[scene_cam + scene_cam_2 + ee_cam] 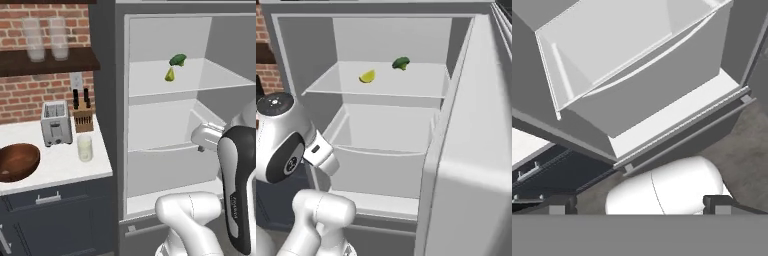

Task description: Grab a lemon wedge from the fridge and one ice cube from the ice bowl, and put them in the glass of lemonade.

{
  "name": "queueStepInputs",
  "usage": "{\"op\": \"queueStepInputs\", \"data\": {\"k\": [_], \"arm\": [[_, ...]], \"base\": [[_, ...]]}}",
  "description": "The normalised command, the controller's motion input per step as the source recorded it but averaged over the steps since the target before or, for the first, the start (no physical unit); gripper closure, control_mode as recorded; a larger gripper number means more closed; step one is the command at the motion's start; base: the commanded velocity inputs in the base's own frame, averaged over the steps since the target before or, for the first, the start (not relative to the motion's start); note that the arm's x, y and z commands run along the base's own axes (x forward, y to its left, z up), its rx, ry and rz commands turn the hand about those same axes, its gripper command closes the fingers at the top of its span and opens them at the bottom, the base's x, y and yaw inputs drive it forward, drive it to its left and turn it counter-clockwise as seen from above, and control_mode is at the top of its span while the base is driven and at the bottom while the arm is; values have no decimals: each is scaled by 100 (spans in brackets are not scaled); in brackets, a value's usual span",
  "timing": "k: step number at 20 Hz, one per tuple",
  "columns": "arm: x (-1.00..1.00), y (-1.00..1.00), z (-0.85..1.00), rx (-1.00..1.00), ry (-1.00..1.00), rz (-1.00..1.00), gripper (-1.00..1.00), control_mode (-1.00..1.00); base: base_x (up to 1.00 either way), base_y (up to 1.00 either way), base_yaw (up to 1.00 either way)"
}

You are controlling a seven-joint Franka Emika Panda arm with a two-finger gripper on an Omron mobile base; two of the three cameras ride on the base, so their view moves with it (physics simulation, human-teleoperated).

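**A:** Starting closest to you, what is the gripper (637, 204) doing?

**B:** Look at the hand view: your two dark fingertips (561, 205) sit far apart at the bottom edge, spread wide, with nothing between them. They point down at the fridge's (117, 125) lower sill and the white drawer (627, 55) above it.

**A:** And the arm itself?

**B:** In the left base view your arm (235, 165) rises at the lower right, in front of the open fridge, level with that drawer.

**A:** Where is the lemon wedge?

**B:** You'll find the lemon wedge (367, 76) on the upper white shelf (381, 87) inside the fridge, well above your hand. A small green broccoli floret (401, 63) lies near it, farther back on the same shelf. The fridge door (471, 165) stands swung open on the right.

**A:** And the counter?

**B:** To your left, on the white counter (60, 170), the glass of lemonade (85, 148) stands upright, just in front of the toaster (55, 123) and the knife block (83, 115). The ice bowl (18, 162) sits near the counter's left end, apart from the glass; you cannot make out an ice cube in it from here. Farthest back, two clear jars (46, 40) stand on the dark wall shelf (50, 62) against the brick.
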Motion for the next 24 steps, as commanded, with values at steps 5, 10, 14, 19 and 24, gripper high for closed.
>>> {"op": "queueStepInputs", "data": {"k": [5, 10, 14, 19, 24], "arm": [[0, 0, 0, 0, 0, 0, -100, 100], [0, 0, 0, 0, 0, 0, -100, 100], [0, 0, 0, 0, 0, 0, -100, 100], [0, 0, 0, 0, 0, 0, -100, 100], [0, 0, 0, 0, 0, 0, -100, 100]], "base": [[-8, -59, 1], [-6, -21, 10], [1, 12, 4], [-1, 31, 12], [0, 40, 4]]}}
